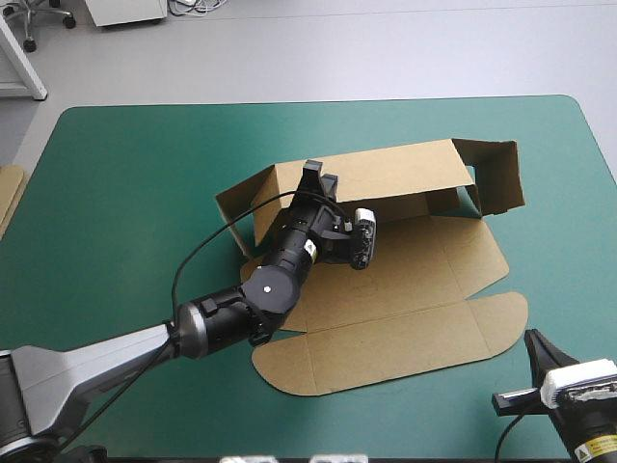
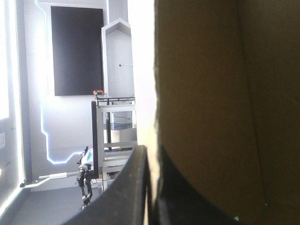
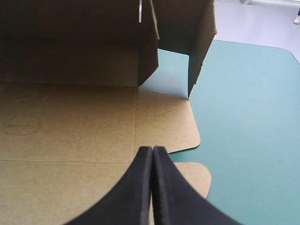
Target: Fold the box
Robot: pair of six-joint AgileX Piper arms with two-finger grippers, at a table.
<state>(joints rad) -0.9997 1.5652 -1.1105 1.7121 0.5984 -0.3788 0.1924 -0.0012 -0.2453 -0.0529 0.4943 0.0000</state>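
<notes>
Left arm (image 1: 253, 297) enters from the near left and extends diagonally to mid-table. Left gripper (image 1: 321, 176): fingers all but closed, clamped on the raised far wall of the box (image 1: 405, 174). Right arm (image 1: 588, 424) sits low at the near right corner. Right gripper (image 3: 153, 150): fingers pressed together in one pointed arch, aimed at the box.

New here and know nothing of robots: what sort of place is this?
Likely a robot test bench: a table with a teal-green cover, a part-folded brown box on it, the left gripper pinching its raised wall, the right gripper shut nearby.
</notes>
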